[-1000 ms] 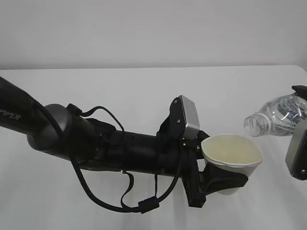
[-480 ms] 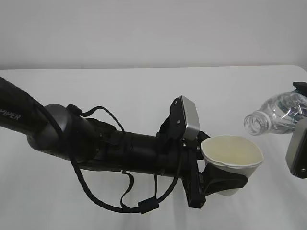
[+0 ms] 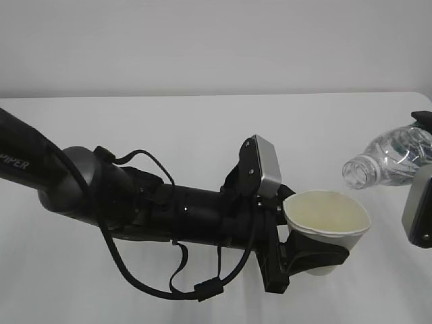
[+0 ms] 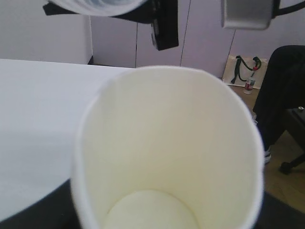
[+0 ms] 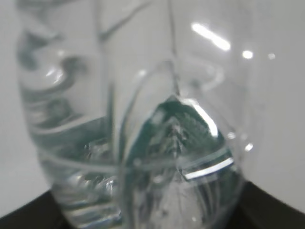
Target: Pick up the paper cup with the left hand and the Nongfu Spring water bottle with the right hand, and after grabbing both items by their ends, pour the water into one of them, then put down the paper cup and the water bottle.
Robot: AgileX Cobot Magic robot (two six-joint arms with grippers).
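Note:
The paper cup (image 3: 327, 214) hangs upright above the white table, its cream inside showing. My left gripper (image 3: 322, 251) on the black PIPER arm is shut on its lower end. In the left wrist view the paper cup (image 4: 167, 143) fills the frame. The Nongfu Spring water bottle (image 3: 395, 156) lies tilted, with its capless mouth (image 3: 354, 174) pointing left, just above and right of the cup's rim. Its base runs off the right edge, where my right hand's grey box (image 3: 418, 209) shows. The right wrist view is filled by the bottle's base (image 5: 143, 133), with water and green label inside and dark fingers (image 5: 28, 220) at its sides.
The white table (image 3: 202, 121) stretches back to a pale wall. Past the table's far edge, the left wrist view shows a floor with a bag (image 4: 240, 71) and a person's dark legs (image 4: 286, 95). The bottle's mouth (image 4: 95, 5) hangs just above the cup's right rim, and the right hand's grey box (image 4: 248, 14) is off to the right of the cup.
The right hand has lifted the bottle's base end slightly, so the bottle tips a little more toward the cup. The cup and the left arm have stayed still.

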